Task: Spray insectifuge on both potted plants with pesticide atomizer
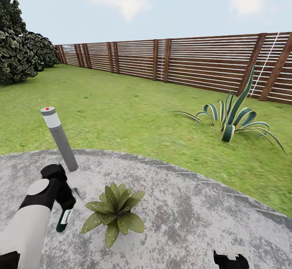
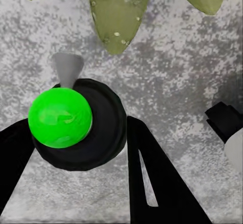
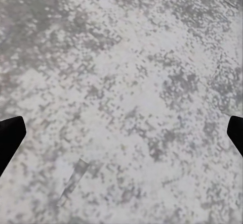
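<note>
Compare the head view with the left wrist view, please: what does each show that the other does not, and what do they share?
Head view alone: the wooden fence, the lawn, the striped agave, the grey bollard lamp and dark bushes. It shows the atomizer's white and green lower body.

Left wrist view alone: the atomizer's bright green top on a black collar with a grey nozzle, between the dark fingers of the left gripper.

Both: the pesticide atomizer, the potted plant with its speckled leaves, and the stone patio.
</note>
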